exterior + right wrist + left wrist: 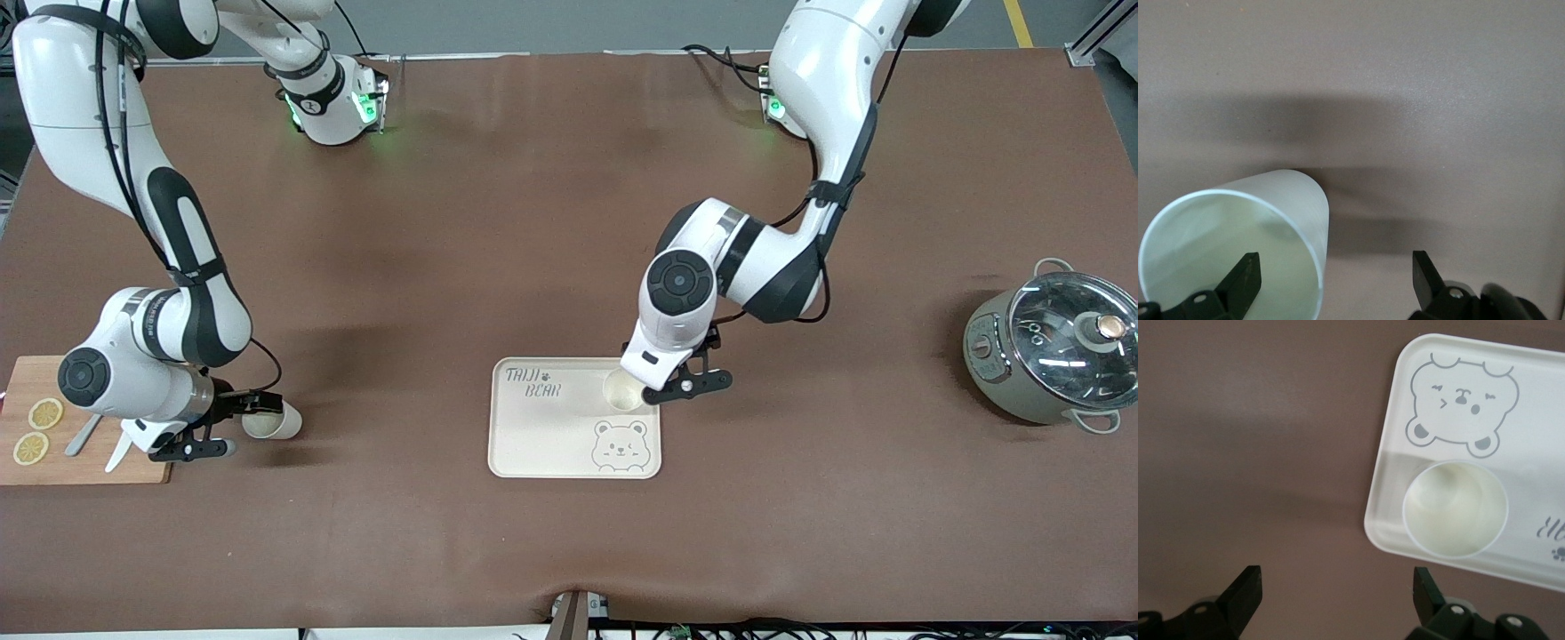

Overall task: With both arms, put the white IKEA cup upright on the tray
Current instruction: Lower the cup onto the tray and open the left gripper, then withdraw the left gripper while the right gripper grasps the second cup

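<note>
One white cup (624,391) stands upright on the cream tray (542,436), in the corner toward the left arm's end. In the left wrist view the cup (1455,509) shows its empty inside, on the tray (1538,407). My left gripper (689,378) (1337,587) hangs open over the table just beside that tray corner, holding nothing. A second white cup (277,422) (1238,247) lies on its side on the table, mouth toward my right gripper (252,428) (1335,273). That gripper is open, with one finger at the cup's mouth and the other outside its wall.
A wooden cutting board (89,467) with lemon slices (44,413) and a knife (84,436) lies under the right arm's wrist. A grey pot with a glass lid (1058,351) stands toward the left arm's end of the table.
</note>
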You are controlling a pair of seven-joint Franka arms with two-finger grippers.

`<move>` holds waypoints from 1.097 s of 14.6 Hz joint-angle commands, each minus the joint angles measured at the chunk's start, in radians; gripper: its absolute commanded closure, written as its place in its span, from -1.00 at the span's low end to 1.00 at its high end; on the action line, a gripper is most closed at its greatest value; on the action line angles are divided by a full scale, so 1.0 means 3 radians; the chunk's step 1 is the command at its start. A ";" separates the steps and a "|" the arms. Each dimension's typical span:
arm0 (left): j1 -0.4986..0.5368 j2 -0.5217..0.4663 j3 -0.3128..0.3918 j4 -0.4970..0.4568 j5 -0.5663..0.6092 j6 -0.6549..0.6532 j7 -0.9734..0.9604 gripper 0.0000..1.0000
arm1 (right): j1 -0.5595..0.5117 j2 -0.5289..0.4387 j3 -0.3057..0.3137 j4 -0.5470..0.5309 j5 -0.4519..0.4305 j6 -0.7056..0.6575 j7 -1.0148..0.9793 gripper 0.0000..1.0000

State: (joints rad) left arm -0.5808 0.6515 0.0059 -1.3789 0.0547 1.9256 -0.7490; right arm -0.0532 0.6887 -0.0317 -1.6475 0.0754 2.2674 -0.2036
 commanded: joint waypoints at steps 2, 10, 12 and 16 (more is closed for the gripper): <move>0.0314 -0.0417 -0.0004 -0.0057 -0.0121 -0.0466 0.0593 -1.00 | -0.0022 -0.0010 0.0024 -0.0031 0.0050 0.0045 -0.0083 -0.92; 0.1107 -0.1005 0.0001 -0.0072 -0.0259 -0.0738 0.1698 -1.00 | -0.0027 -0.0010 0.0024 -0.0031 0.0055 0.0045 -0.0160 0.54; 0.1265 -0.1097 -0.0004 -0.0077 -0.0259 -0.0809 0.1882 -1.00 | -0.0022 -0.0010 0.0024 -0.0026 0.0050 0.0045 -0.0160 0.71; 0.1425 -0.1337 -0.0040 -0.0133 -0.0264 -0.0891 0.1949 -1.00 | -0.0012 -0.0015 0.0024 -0.0020 0.0050 0.0035 -0.0160 0.99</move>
State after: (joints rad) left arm -0.1713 0.3151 0.0088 -1.3765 -0.0042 1.6726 -0.1785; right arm -0.0534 0.6887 -0.0311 -1.6477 0.0755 2.2692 -0.2318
